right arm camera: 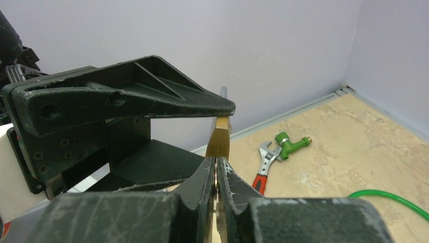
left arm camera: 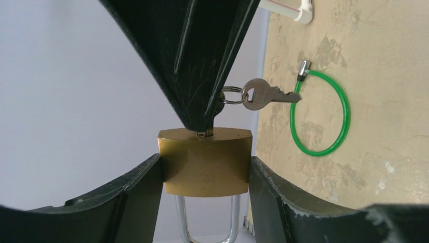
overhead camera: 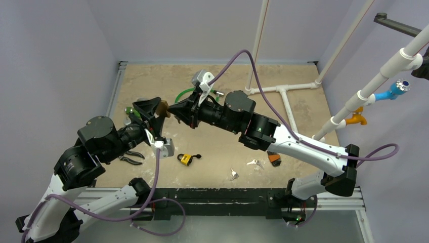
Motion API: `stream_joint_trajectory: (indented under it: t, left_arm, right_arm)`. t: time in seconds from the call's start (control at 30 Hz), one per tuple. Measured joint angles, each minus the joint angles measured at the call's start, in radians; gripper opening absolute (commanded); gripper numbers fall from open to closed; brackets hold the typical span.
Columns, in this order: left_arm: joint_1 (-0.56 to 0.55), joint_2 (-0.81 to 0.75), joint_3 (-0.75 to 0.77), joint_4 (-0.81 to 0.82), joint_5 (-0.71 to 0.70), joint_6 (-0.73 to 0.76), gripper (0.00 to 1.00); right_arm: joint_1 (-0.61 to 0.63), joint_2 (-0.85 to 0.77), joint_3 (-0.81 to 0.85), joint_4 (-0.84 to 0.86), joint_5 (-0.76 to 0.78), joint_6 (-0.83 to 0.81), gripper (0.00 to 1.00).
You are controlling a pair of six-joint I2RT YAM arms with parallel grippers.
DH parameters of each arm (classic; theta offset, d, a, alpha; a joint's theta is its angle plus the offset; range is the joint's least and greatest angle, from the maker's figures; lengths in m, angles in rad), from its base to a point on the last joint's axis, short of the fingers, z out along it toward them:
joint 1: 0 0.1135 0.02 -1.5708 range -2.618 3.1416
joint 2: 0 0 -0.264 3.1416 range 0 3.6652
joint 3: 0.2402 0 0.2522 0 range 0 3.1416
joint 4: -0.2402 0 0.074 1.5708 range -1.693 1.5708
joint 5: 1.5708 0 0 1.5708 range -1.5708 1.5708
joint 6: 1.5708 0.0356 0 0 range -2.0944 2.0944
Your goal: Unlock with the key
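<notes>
Green cable loop [left arm camera: 347,109] lies flat on the tan tabletop [overhead camera: 152,81], right of frame. At center, a red-handled wrench [right arm camera: 263,164] lies just beside a green hose fitting [right arm camera: 289,143]. White pipe frame [overhead camera: 283,89] stands at upper right.

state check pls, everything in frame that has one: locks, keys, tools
brass padlock: clamped in left tool, both shackle legs seated, looks locked
inserted key: stuck into brass padlock, pinched by shut right tool
spare key: dangling from ring
yellow padlock: lying on table, shackle unclear
</notes>
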Motion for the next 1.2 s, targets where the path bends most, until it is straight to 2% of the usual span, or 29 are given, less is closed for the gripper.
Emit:
stream_joint_trajectory:
  t: [0.1, 0.4, 0.47, 0.83, 1.07, 1.13, 1.2]
  left_arm:
    - [-0.001, 0.003, 0.000, 0.002, 0.014, -0.024, 0.00]
    - [-0.001, 0.008, 0.000, 0.004, 0.014, -0.059, 0.00]
    - [-0.001, 0.008, 0.000, 0.007, 0.013, -0.064, 0.00]
    - [-0.001, 0.008, 0.000, 0.024, 0.024, -0.077, 0.00]
    - [-0.013, 0.008, 0.029, 0.039, 0.081, -0.078, 0.00]
    - [-0.013, 0.007, 0.030, 0.043, 0.087, -0.079, 0.00]
    - [-0.013, 0.005, 0.030, 0.048, 0.089, -0.079, 0.00]
  right_arm:
    - [0.000, 0.006, 0.008, -0.002, -0.002, 0.010, 0.23]
    - [0.007, 0.005, 0.002, -0.001, 0.002, 0.023, 0.34]
    - [0.009, 0.004, 0.003, -0.001, 0.004, 0.024, 0.43]
    - [0.018, 0.000, 0.040, -0.057, 0.017, 0.031, 0.50]
    - [0.008, -0.001, 0.051, -0.116, 0.074, 0.019, 0.53]
    - [0.009, 0.000, 0.065, -0.132, 0.082, 0.014, 0.53]
    - [0.009, 0.000, 0.078, -0.146, 0.083, 0.012, 0.49]
